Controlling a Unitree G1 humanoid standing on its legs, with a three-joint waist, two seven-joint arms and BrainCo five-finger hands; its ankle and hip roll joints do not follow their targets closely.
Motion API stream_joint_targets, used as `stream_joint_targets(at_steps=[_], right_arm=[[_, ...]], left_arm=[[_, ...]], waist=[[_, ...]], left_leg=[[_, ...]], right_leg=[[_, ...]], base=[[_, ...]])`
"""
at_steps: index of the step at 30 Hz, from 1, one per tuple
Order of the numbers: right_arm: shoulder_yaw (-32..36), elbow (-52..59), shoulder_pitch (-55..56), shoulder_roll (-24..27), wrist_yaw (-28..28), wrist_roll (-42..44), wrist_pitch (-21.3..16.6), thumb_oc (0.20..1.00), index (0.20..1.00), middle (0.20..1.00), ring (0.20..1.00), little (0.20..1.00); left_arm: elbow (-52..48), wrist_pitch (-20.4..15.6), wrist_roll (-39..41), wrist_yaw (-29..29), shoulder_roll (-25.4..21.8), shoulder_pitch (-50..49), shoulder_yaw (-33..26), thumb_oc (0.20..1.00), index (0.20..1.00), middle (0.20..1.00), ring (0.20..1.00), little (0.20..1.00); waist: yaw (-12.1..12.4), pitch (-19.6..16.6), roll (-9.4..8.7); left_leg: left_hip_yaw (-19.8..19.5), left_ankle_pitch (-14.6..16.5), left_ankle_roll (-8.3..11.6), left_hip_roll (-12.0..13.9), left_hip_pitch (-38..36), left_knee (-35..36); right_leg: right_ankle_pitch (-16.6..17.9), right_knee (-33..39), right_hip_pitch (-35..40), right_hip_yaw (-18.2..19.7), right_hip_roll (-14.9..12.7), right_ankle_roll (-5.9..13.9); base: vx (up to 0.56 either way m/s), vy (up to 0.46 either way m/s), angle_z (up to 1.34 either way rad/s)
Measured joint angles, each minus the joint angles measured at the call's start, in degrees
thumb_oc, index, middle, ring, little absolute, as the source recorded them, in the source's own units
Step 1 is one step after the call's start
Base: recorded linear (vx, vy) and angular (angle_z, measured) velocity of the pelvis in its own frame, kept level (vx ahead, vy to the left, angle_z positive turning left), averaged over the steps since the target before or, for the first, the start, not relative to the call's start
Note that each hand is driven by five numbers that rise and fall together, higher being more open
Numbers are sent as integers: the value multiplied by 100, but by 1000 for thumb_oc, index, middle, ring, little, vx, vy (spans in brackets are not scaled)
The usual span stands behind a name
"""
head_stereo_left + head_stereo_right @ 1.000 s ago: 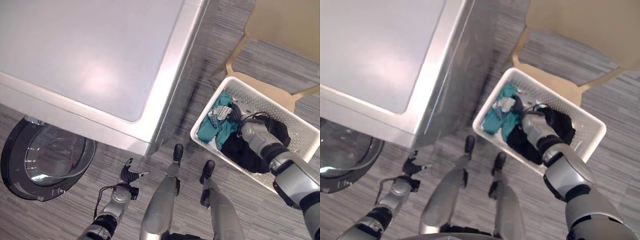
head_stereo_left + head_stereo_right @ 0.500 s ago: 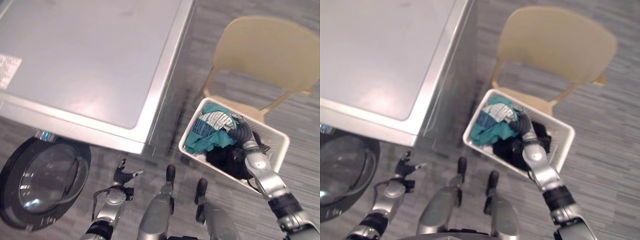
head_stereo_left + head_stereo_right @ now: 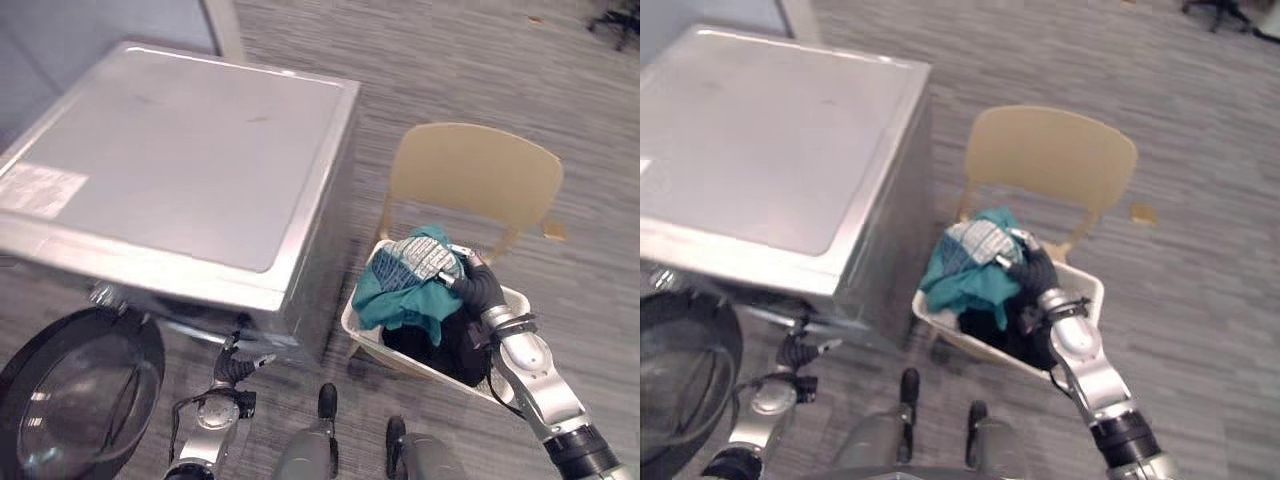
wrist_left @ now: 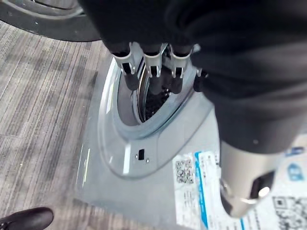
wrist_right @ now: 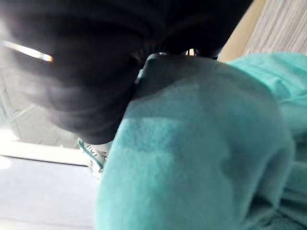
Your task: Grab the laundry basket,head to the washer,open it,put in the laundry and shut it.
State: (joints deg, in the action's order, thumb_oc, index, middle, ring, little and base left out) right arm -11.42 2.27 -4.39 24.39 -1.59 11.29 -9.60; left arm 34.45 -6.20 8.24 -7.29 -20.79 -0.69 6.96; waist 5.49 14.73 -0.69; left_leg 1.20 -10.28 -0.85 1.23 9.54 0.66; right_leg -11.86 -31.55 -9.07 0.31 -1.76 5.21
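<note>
Washer door point(image 3: 70, 400) far left, round, dark-rimmed with clear glass, swung wide open. My left hand point(image 3: 234, 368) low before washer point(image 3: 190, 170), fingers point(image 4: 152, 72) straight, apart, holding nothing; drum opening point(image 4: 148, 93) shows past them. Washer boxy, smooth silver-grey metal, flat top. Grey striped floor point(image 3: 480, 60). White perforated laundry basket point(image 3: 1080, 285) beside washer, on tan moulded chair point(image 3: 470, 180). Teal cloth point(image 3: 400, 295) with grey checked piece point(image 3: 420, 255) bunched above rim; dark clothes point(image 3: 430, 340) beneath. My right hand point(image 3: 478, 283) against bundle; fingers closed on it.
</note>
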Motion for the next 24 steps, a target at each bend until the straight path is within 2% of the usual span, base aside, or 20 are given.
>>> stream_joint_targets(at_steps=[1, 2, 3, 4, 5, 6, 7, 8, 9, 11, 12, 14, 15, 17, 19, 20, 21, 22, 23, 24], right_arm=[[58, -7, 41, -32, -12, -12, -21, 200, 200, 200, 200, 200], [21, -7, 9, -46, -35, -17, -27, 200, 200, 200, 200, 200], [4, -36, -84, -31, -82, -20, -83, 200, 200, 200, 200, 200], [-23, -178, -110, 28, -128, -22, -69, 200, 200, 200, 200, 200], [-59, -247, -55, 183, -180, -30, -75, 200, 200, 200, 200, 200], [-51, -298, -68, 223, -210, -31, -72, 200, 200, 200, 200, 200], [-66, -333, -117, 267, -226, -32, -68, 200, 200, 200, 200, 200], [-72, -303, -154, 286, -246, -32, -69, 200, 200, 200, 200, 200], [-81, -236, -178, 293, -243, -30, -68, 200, 200, 200, 200, 200], [-196, -63, -254, 416, -200, -17, -73, 200, 200, 200, 200, 200], [-328, -46, -457, 479, -104, -2, -68, 200, 200, 200, 200, 200], [-511, -18, -742, 522, -54, 4, -78, 200, 200, 200, 200, 200], [-659, -13, -1029, 516, 7, 20, -77, 200, 200, 200, 200, 200], [-787, 42, -1214, 526, 129, 56, -78, 200, 200, 200, 200, 200], [-868, 120, -1404, 496, 216, 80, -78, 200, 200, 200, 200, 200], [-930, 122, -1483, 505, 223, 127, -79, 200, 200, 200, 200, 200], [-950, 123, -1513, 502, 240, 142, -78, 200, 200, 200, 200, 200], [-1016, 126, -1534, 496, 276, 248, -72, 200, 200, 200, 200, 200], [-1291, 122, -1704, 491, 331, 279, -41, 200, 200, 200, 200, 200], [-1479, 123, -1879, 476, 361, 280, -29, 200, 200, 200, 200, 200]], left_arm=[[-154, -9, -4, -6, 5, -68, 5, 1000, 1000, 1000, 1000, 1000], [-326, -14, -3, -16, -26, -195, 25, 1000, 1000, 1000, 1000, 1000], [-574, -28, -4, -8, 6, -326, 41, 1000, 1000, 1000, 1000, 1000], [-670, -33, 0, 2, 135, -398, 164, 1000, 1000, 1000, 1000, 1000], [-759, -46, -1, 34, 173, -653, 337, 1000, 1000, 1000, 1000, 1000], [-759, -53, -2, 41, 179, -631, 384, 1000, 1000, 1000, 1000, 1000], [-730, -44, -3, 65, 185, -637, 425, 1000, 1000, 1000, 1000, 1000], [-790, -47, -10, 107, 183, -614, 449, 1000, 1000, 1000, 1000, 1000], [-922, -51, -31, 123, 150, -572, 447, 1000, 1000, 1000, 1000, 1000], [-1264, -168, -52, 167, 77, -488, 465, 1000, 1000, 1000, 1000, 1000], [-1564, -214, -64, 236, -5, -376, 507, 1000, 1000, 1000, 1000, 1000], [-1906, -338, -197, 287, -174, -171, 703, 1000, 1000, 1000, 1000, 1000], [-2038, -417, -280, 317, -202, 123, 849, 1000, 1000, 1000, 1000, 1000], [-2170, -461, -354, 374, -208, 488, 1155, 1000, 1000, 1000, 1000, 1000], [-2418, -546, -510, 395, -207, 827, 1429, 1000, 1000, 1000, 1000, 1000], [-2490, -546, -527, 411, -212, 955, 1564, 1000, 1000, 1000, 1000, 1000], [-2523, -546, -568, 445, -211, 1078, 1678, 1000, 1000, 1000, 1000, 1000], [-2521, -544, -710, 485, -220, 1412, 1952, 1000, 1000, 1000, 1000, 1000], [-2607, -545, -775, 490, -285, 1624, 2223, 1000, 1000, 1000, 1000, 1000], [-2699, -545, -903, 493, -372, 1702, 2327, 1000, 1000, 1000, 1000, 1000]], waist=[[20, -18, 30], [109, -40, 34], [272, -22, 191], [305, -20, 516], [305, -54, 689], [311, -21, 604], [340, -15, 547], [257, -33, 480], [240, -33, 421], [233, 1, 296], [180, 9, 279], [-4, 26, 208], [-72, 39, 186], [-253, 46, 174], [-319, 16, 213], [-354, -1, 243], [-378, -8, 256], [-366, -16, 200], [-300, -66, 107], [-300, -87, 99]], left_leg=[[-89, 30, 10, 16, 94, -16], [-118, -8, 116, 13, 198, -18], [-332, -196, 371, 96, 532, -28], [-482, -100, 632, 390, 729, 115], [-530, 445, 758, 581, 829, 263], [-441, 624, 873, 560, 846, 249], [-181, 730, 769, 525, 862, 205], [177, 727, 780, 368, 894, 68], [316, 734, 777, 286, 891, -191], [298, 799, 722, 163, 740, -605], [310, 946, 818, 219, 390, -741], [422, 1082, 814, 249, 108, -853], [633, 1148, 839, 373, -211, -865], [928, 1177, 832, 495, -615, -629], [917, 1067, 696, 549, -1032, -111], [917, 897, 683, 548, -1126, 27], [962, 934, 649, 568, -1196, 142], [874, 934, 636, 567, -1267, 273], [863, 917, 605, 478, -1270, 258], [856, 922, 557, 428, -1271, 244]], right_leg=[[-171, -75, 59, 6, 32, -17], [-332, 187, 131, 9, 85, -93], [-642, 1171, 363, -13, 282, -550], [-83, 1810, 481, -62, 674, -778], [248, 1784, 408, -263, 909, -886], [281, 1815, 383, -324, 806, -953], [295, 1890, 335, -447, 695, -1144], [457, 2027, 286, -612, 516, -1219], [599, 2176, 245, -680, 399, -1235], [845, 2474, 239, -701, 265, -1196], [1005, 2610, 254, -832, 190, -1202], [1099, 2775, 278, -984, 141, -1180], [1213, 2867, 286, -1161, 116, -1161], [1306, 3078, 425, -1408, 129, -1083], [1373, 3173, 421, -1562, 231, -964], [1418, 3194, 418, -1628, 292, -927], [1427, 3192, 424, -1705, 331, -914], [1457, 3173, 427, -1855, 305, -867], [1514, 3166, 439, -1862, 194, -784], [1541, 3159, 450, -1862, 135, -744]], base=[[-228, -244, 42], [-274, -266, 44], [-520, -332, 55], [-573, -253, 112], [-565, -172, 110], [-318, -39, 87], [-298, -53, 63], [-209, -48, 68], [-183, -52, 69], [-130, -28, 42], [-144, -11, 54], [-91, 3, 63], [-20, 11, 67], [12, 29, 75], [39, 47, 45], [51, 51, 23], [51, 54, 47], [61, 86, 42], [45, 65, 36], [38, 66, 10]])
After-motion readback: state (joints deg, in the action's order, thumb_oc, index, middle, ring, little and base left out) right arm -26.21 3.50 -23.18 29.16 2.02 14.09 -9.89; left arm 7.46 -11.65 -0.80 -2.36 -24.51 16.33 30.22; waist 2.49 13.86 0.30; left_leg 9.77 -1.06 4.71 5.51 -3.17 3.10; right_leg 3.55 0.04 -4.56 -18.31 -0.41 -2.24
